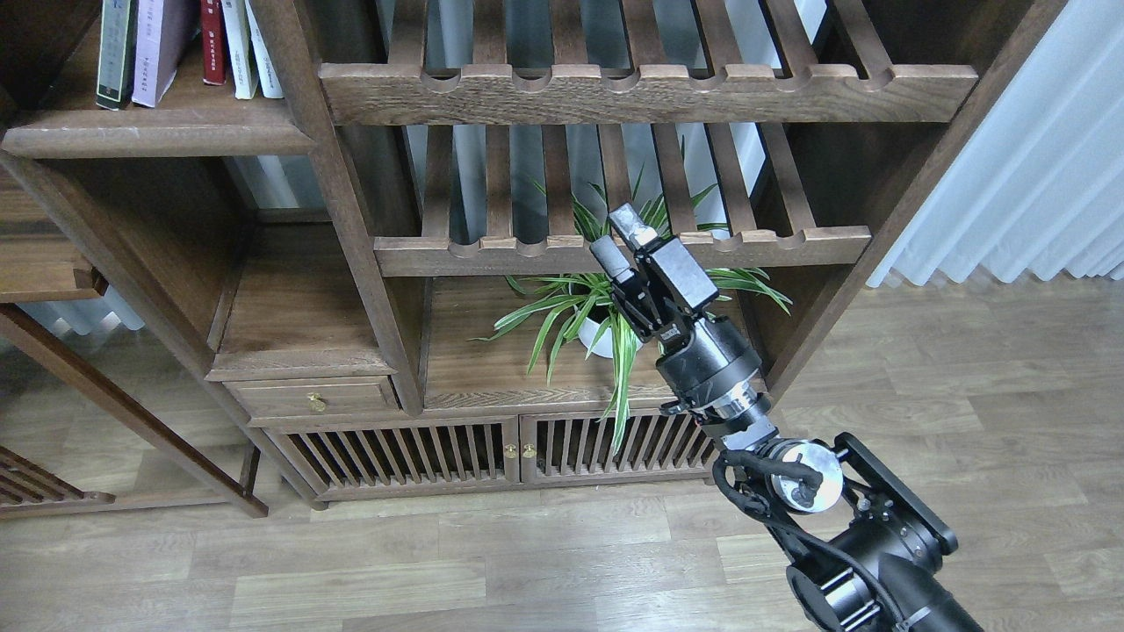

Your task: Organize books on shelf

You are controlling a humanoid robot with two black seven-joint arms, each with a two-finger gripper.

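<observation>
- right gripper (617,235): raised in front of the bookcase, mid frame, fingers set a little apart w/ a narrow gap, nothing between them
- right arm comes up from the lower right corner, wrist tilted toward upper left
- left gripper: not in view
- shelf (158,136): dark-brown plank w/ rounded front edge, upper left of bookcase
- books on that shelf, standing upright at top left, tops cut off by the frame edge: black-bordered book (116,53) at far left, pale lavender-white paperback (160,48) touching its right side
- slim red volume (211,39) and white-spined volumes (250,44) stand just beside the paperback, on the right, against the upright post
- maroon book: not seen
- slatted racks (650,88) w/ scalloped front rails fill the centre bays, upper and lower
- potted plant (597,338) in white pot on the flat board below the lower rack, partly behind the gripper
- small drawer (312,397) w/ brass knob lower left; slatted cabinet doors (492,449) below
- wood-look floor (351,570), white curtain (1036,158) at right
</observation>
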